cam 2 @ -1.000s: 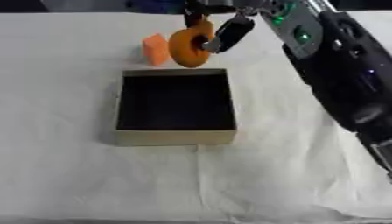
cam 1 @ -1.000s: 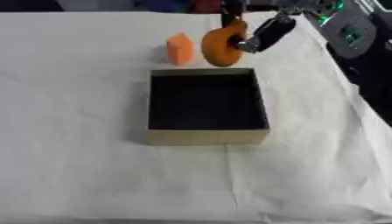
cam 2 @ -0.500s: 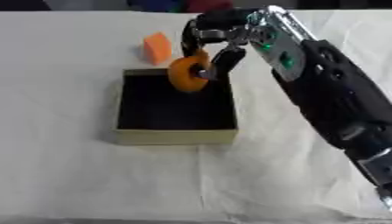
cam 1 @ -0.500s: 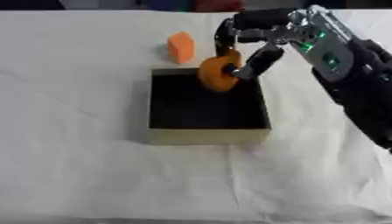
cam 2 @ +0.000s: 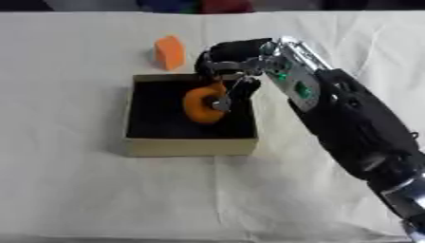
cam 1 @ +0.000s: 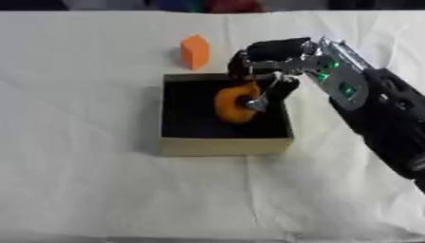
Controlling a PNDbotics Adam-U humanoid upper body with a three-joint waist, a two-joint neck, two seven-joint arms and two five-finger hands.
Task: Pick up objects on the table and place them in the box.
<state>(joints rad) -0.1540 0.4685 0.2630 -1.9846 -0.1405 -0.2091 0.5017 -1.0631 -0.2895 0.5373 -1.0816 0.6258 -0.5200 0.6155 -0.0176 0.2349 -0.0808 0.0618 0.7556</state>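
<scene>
Black robot hand (cam 1: pixel 267 59), silver wrist, green lights, black forearm.

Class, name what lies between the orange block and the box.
Only bare white cloth separates the orange block from the box, in both eye views.

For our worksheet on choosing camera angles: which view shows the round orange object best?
The left eye view: the round orange object sits near the picture's centre, over the box, held by the right robot hand. The right eye view shows it almost identically, slightly left.

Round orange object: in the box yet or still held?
Held: the right hand has fingers curled on the round orange object, over the box interior; whether it touches bottom, cannot tell.
</scene>
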